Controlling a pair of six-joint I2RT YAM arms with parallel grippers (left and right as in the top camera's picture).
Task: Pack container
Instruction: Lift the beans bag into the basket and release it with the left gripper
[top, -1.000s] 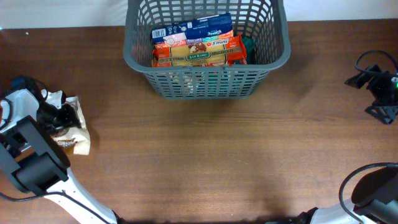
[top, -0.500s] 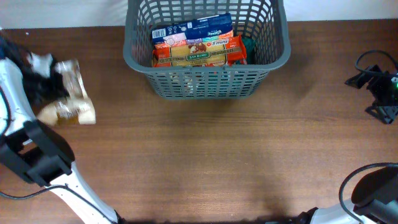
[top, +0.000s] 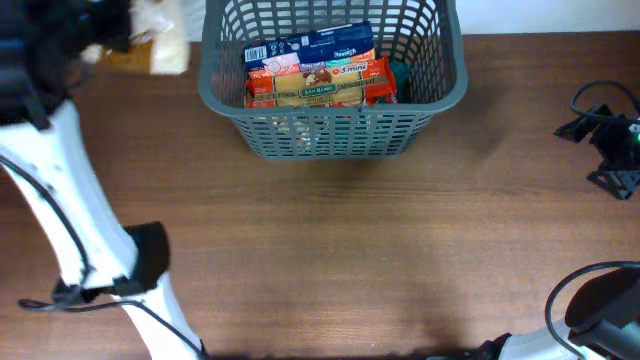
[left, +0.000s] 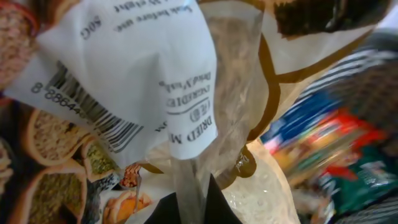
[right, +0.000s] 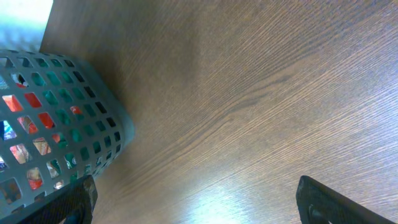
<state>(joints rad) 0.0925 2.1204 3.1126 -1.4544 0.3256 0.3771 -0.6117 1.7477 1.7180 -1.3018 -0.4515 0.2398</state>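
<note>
Brown wood-grain worktop (top: 330, 250) lies bare in front of the container (top: 330, 133) and out to both sides of it, so the near half is open room. The container, a dark grey lattice basket, stands at the far edge of the worktop, about the middle. Its back rim is cut off by the top of the overhead view.

Inside it a blue box (top: 325, 42) lies behind an orange pasta packet (top: 320, 88). Something green (top: 402, 72) is wedged at the right-hand wall, too hidden to name.

The left arm (top: 70, 200) reaches up along the left edge. Its left pincer (top: 100, 35) is clenched on a dried-food packet (top: 155, 40), which hangs just beside the container's left rim. Both are smeared with blur from above, and I can't tell whether the packet touches the rim. From the left wrist the packet (left: 186, 93) fills nearly everything: white label, barcode, a clear window. The container's contents are only a blurred patch at the right.

The right pincer (right: 194, 205) is well off by the worktop's right edge, released, fingers wide with nothing between them, above bare wood. The container's corner is to its left.
</note>
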